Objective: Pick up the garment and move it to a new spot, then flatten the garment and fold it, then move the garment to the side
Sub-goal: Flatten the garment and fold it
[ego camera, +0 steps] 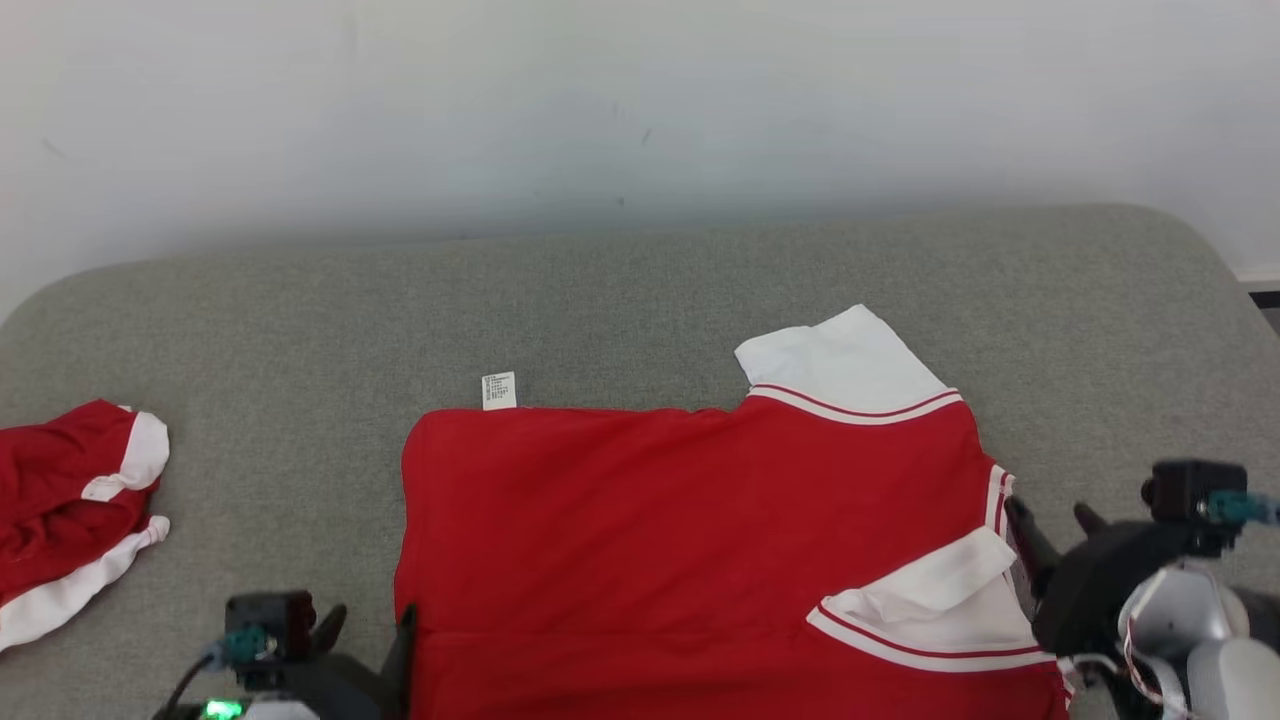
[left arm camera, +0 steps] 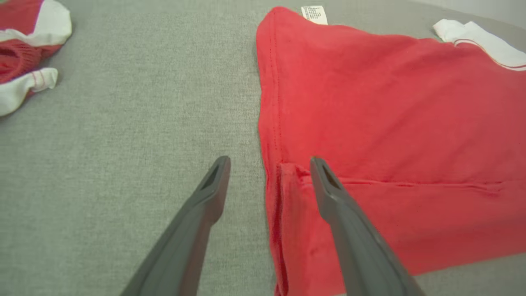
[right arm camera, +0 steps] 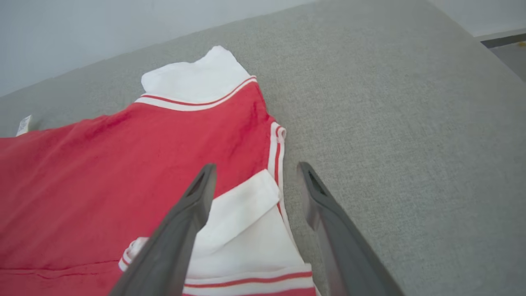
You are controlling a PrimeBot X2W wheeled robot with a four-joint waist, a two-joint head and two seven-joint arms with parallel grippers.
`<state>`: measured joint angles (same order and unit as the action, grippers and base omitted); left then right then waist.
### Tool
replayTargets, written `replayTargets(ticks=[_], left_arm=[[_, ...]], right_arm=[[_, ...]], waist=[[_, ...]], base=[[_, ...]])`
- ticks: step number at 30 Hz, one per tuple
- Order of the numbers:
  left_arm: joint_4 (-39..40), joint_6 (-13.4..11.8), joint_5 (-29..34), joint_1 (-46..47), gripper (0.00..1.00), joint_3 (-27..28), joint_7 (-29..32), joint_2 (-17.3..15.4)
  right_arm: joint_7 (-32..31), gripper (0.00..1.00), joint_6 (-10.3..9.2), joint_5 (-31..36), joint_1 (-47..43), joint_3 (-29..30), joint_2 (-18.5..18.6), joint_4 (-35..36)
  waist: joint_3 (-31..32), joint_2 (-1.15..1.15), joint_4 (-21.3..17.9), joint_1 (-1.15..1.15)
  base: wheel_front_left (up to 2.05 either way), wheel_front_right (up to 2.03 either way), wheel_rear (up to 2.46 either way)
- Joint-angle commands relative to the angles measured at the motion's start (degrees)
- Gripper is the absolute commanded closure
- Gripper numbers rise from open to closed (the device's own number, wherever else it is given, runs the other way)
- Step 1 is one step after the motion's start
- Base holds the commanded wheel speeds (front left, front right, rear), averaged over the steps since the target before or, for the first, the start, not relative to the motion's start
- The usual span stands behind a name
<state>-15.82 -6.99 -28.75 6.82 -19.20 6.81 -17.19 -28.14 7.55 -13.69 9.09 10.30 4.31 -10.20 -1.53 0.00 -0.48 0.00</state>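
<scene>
**Left gripper** [left arm camera: 269,162]: jaws spread wide, gripping nothing. They straddle the garment's left side edge. One finger is over bare upholstery, the other over red cloth beside a crease line.

**Right gripper** [right arm camera: 255,167]: jaws likewise wide apart and empty. They straddle the opposite end, one finger above the near white sleeve [right arm camera: 246,230], the other above bare upholstery.

**Garment** [ego camera: 680,540]: red shirt with white, red-striped sleeves. It lies flat on the near middle of the grey padded surface [ego camera: 300,330], between the two grippers.
- Long axis runs left to right across the robot's front, with the hem end at the left gripper and the sleeve end at the right.
- Far sleeve [ego camera: 840,365] spreads outward; the near sleeve is turned in over the body.
- A crease along the near part suggests one lengthwise fold is already in.
- White care label [ego camera: 498,390] pokes out at the far left corner.

**Relation for the coming move:** each arm has one end of the garment directly ahead of its fingers, and neither is nearer than the other. The next fold or lift probably calls for both arms together.

**Second red-and-white garment** [ego camera: 60,510]: bunched at the far left, well apart from the first.
</scene>
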Motion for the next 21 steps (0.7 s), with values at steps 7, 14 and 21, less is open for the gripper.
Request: replayTargets(ticks=[7,14,21], left_arm=[[-3.0,1.6,-1.8,12.7,0.00,0.8,5.0,0.5],[-9.2,3.0,-2.5,26.4,0.00,0.3,11.7,1.0],[-14.0,4.0,-1.3,35.9,0.00,-1.8,17.4,1.0]], right_arm=[[-4.7,0.00,-0.14,-1.3,14.8,-5.8,5.9,-5.6],[-5.2,0.00,-0.14,-3.3,30.3,-12.0,9.5,-15.0],[-2.4,0.00,-0.14,-4.5,40.9,-17.2,11.7,-23.8]], waist=[[-6.2,0.00,0.1,0.00],[-12.5,0.00,-0.3,0.00],[-16.4,0.00,0.0,0.00]], base=[[0.00,0.00,0.00],[0.00,0.00,0.00],[0.00,0.00,0.00]])
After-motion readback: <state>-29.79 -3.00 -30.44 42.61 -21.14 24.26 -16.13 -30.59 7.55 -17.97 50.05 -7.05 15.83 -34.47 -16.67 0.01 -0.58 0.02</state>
